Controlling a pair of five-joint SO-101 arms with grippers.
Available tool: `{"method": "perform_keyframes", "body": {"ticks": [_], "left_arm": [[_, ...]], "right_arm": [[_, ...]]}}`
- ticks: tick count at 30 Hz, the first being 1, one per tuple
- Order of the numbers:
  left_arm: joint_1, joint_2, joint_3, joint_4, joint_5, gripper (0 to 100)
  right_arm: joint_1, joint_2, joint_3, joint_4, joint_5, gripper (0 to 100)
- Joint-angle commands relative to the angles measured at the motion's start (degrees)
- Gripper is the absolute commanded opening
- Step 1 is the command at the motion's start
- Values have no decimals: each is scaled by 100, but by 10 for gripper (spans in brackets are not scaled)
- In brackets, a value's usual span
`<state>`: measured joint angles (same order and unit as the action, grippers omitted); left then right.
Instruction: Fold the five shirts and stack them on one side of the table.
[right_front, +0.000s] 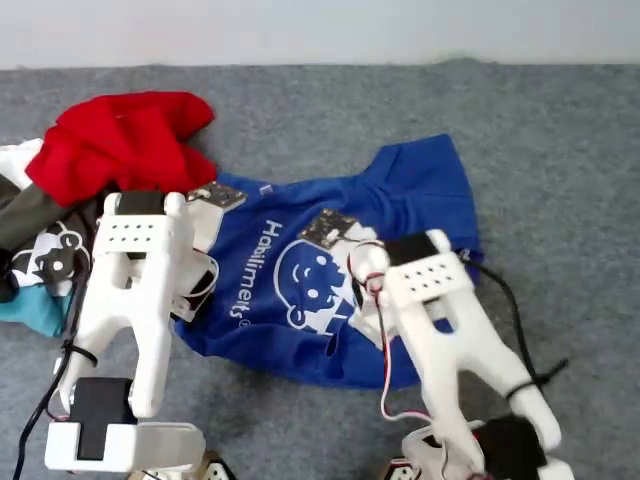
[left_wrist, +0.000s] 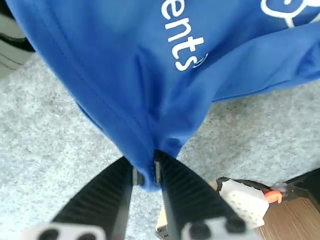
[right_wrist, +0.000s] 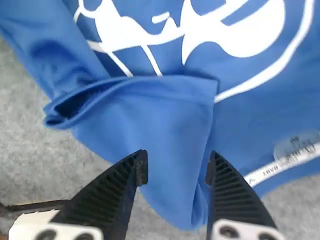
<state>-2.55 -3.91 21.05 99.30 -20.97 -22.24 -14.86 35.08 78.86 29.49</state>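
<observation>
Early yet: your left fingers (left_wrist: 181, 192) pinch the blue shirt (right_front: 420, 190), right fingers (right_wrist: 119, 192) spread around its fold; the heap (right_front: 120, 145) lies unfolded, nothing stacked.

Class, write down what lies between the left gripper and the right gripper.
The blue shirt, printed side up, spans from left gripper to right gripper in the high view.

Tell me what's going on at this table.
Two arms are working on the blue shirt, spread on the grey table. The left gripper is shut on its edge; the right gripper is open around a fold of it. A red shirt and other clothes lie heaped, unfolded, at the table's side.
</observation>
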Motion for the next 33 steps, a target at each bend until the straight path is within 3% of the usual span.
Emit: {"method": "perform_keyframes", "body": {"ticks": [1, 5, 18, 26, 33], "left_arm": [[44, -149, -22, 18, -53, 27], [44, -149, -22, 18, -53, 27], [70, -149, -22, 18, -53, 27], [70, -149, -22, 18, -53, 27], [70, -149, -22, 18, -53, 27]], "right_arm": [[-48, 330, -220, -365, -70, 165], [-136, 576, -229, -523, -53, 117], [-127, 1007, -229, -1279, -70, 207], [-119, 1578, -229, -1569, -53, 185], [-127, 1789, -237, -1613, -18, 38]]}}
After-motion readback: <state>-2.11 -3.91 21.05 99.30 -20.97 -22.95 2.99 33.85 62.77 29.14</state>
